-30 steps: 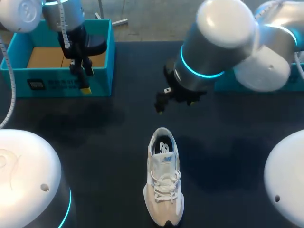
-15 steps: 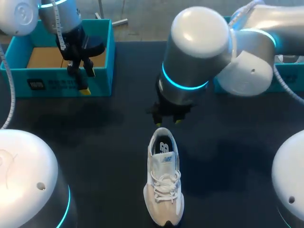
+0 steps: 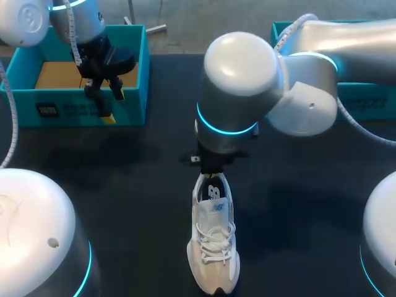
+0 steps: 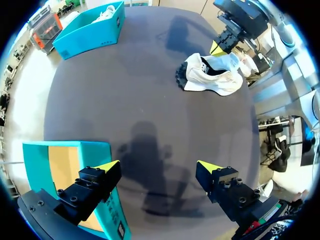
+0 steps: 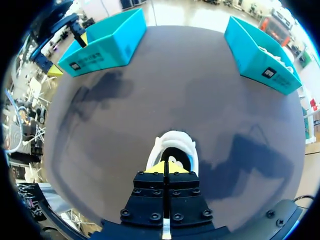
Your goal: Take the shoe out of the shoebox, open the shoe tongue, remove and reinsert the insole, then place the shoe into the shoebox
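Now the shoe (image 3: 213, 241) lies on the table (image 3: 124, 185) by its near edge, heel toward the far edge. The right gripper (image 5: 165, 168) is clenched, its 2 tips together over the heel opening. The left gripper (image 4: 157, 167) is spread wide at the shoebox's (image 3: 80, 110) front wall.

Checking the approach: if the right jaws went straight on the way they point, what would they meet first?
Most likely the shoe, at its heel opening right ahead, though depth is unclear.
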`<state>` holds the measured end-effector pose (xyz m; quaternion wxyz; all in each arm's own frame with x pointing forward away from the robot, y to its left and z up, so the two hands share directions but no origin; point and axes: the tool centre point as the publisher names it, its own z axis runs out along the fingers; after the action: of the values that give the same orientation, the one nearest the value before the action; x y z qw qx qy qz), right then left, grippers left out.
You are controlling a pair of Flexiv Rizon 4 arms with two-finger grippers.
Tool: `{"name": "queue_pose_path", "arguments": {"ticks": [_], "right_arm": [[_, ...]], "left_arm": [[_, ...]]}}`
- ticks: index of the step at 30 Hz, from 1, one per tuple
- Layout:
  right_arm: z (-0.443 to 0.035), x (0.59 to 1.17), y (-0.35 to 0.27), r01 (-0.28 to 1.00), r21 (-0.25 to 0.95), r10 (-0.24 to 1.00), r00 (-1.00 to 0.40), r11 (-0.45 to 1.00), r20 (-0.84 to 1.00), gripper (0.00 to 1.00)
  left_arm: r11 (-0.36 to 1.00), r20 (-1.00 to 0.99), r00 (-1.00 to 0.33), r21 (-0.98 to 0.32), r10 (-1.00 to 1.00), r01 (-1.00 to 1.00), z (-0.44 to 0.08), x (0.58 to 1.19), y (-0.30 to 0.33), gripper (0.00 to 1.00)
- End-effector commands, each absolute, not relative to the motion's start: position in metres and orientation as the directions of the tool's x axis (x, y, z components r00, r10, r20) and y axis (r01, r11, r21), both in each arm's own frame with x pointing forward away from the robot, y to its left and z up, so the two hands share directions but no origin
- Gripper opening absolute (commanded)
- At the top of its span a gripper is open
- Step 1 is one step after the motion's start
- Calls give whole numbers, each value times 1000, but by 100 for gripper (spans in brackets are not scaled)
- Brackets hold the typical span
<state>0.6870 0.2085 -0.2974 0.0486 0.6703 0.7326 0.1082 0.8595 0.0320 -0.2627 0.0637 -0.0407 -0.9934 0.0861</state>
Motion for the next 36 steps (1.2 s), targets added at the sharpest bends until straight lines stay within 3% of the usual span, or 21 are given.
{"name": "queue_pose_path", "arguments": {"ticks": [1, 8, 16, 36], "right_arm": [[-300, 686, 216, 971, 226, 994, -93, 77, 62, 0], [-300, 686, 216, 971, 226, 994, -93, 77, 62, 0], [-326, 677, 198, 982, 190, 1000, 11, -13, 12, 0], [-351, 679, 192, 973, 228, 993, 68, -44, -98, 0]], "left_arm": [[982, 121, -988, -175, 92, 70, -263, 860, 32, 100], [982, 121, -988, -175, 92, 70, -263, 860, 32, 100], [982, 121, -988, -175, 92, 70, -263, 860, 32, 100], [982, 121, -988, -175, 92, 70, -263, 860, 32, 100]]}}
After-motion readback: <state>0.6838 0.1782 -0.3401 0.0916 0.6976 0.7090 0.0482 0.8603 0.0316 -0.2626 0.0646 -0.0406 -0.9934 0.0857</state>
